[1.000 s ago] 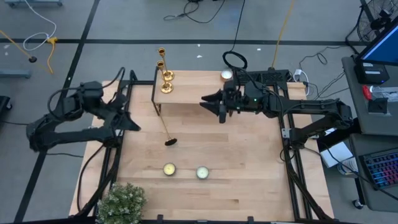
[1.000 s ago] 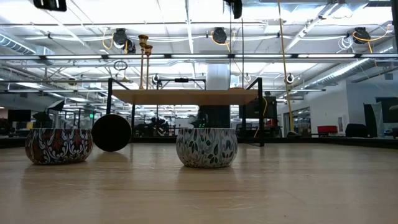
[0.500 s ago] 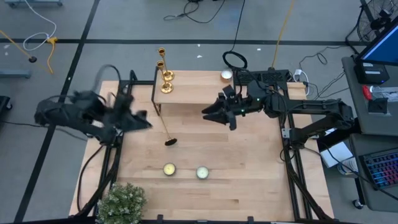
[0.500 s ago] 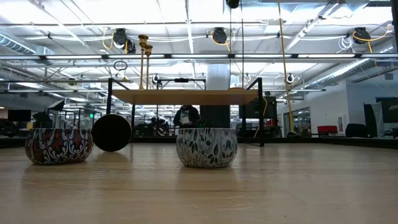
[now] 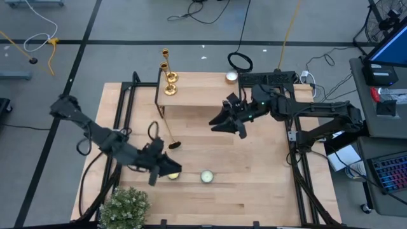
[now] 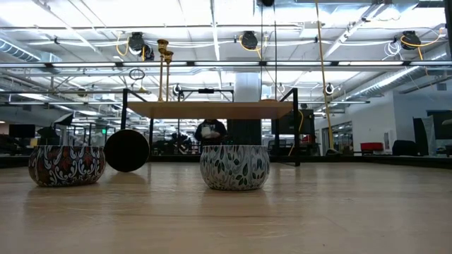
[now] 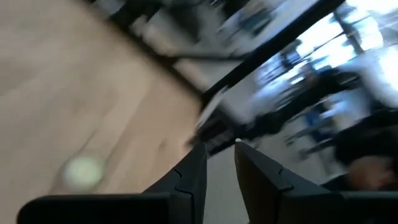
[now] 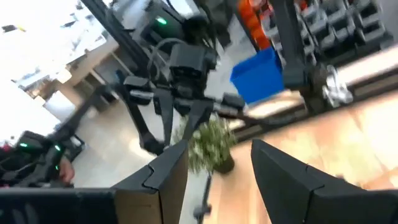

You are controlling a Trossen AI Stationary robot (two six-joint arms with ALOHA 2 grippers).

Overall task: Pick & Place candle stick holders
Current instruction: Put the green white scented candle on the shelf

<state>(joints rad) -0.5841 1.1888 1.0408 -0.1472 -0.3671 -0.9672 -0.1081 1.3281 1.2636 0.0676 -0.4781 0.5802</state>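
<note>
My left claw sits low in the overhead frame, left of centre, right beside the yellow candle; its fingers stand a narrow gap apart with nothing between them. Just above it in that frame lies one candlestick, tipped on its side on the table, its dark round base closest to the claw and its thin stem running up toward the small shelf. That base is near the claw but apart from it; I am not touching it. From table height I see the same base as a dark disc standing on edge between the two patterned candle tins. My right claw hovers right of centre in the overhead frame, below the shelf's front edge, its fingers spread moderately and empty. The other two candlesticks stand upright on the left end of the shelf, up and to the left of the right claw, well apart from it. A green candle sits right of the yellow one, a white candle at the shelf's right end, and a potted plant at the lower left corner.
</note>
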